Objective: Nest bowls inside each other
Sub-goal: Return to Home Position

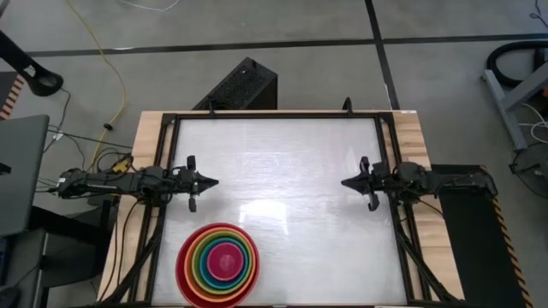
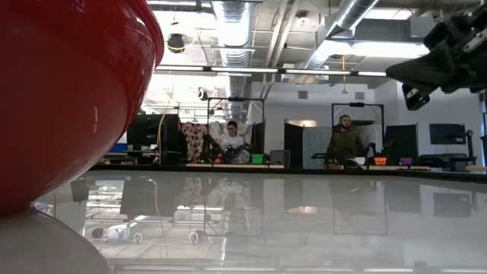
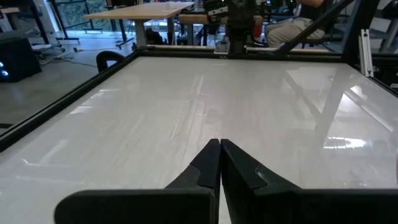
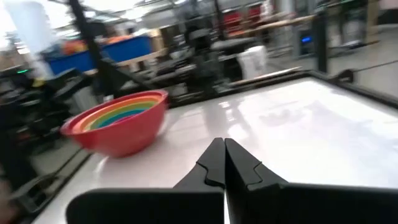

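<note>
The bowls [image 1: 218, 263] sit nested as one stack near the table's front-left corner: a red outer bowl holding orange, green, blue and a pink one in the middle. The stack also shows in the right wrist view [image 4: 118, 121] and fills the low view's left side [image 2: 68, 91]. My left gripper [image 1: 214, 183] hovers shut at the table's left edge, pointing level toward the right. My right gripper [image 1: 345, 183] hovers shut at the right edge, pointing level toward the left. Neither touches anything.
The white tabletop [image 1: 282, 171] is framed by a black rail [image 1: 274, 114]. People sit at desks in the room beyond the table [image 2: 232, 144]. The stack stands close to the table's front edge.
</note>
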You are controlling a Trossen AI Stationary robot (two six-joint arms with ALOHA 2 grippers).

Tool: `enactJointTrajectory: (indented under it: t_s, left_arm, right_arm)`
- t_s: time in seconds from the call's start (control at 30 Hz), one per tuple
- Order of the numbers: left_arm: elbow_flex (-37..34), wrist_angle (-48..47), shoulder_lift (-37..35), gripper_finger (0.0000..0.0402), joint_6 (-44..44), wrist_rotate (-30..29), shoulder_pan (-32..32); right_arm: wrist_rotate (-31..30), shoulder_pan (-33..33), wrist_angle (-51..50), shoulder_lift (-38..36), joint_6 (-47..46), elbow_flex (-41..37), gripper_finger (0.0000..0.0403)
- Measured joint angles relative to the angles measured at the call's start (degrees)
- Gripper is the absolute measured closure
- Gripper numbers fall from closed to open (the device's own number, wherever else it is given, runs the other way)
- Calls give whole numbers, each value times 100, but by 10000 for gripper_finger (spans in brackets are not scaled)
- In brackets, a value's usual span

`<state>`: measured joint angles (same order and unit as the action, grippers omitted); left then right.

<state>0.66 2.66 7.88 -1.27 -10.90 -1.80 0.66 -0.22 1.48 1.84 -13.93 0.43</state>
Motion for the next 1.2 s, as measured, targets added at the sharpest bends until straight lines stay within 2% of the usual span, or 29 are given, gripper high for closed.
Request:
enactJointTrajectory:
  t_s: [0.3,1.2]
  left_arm:
    - [1,0,0,401,0,-1,0]
    - [1,0,0,401,-1,0,0]
  right_arm:
    - [-82,-104,-25,0,-15,-3,368]
    - [-76,-102,-58,1,-2,-9,370]
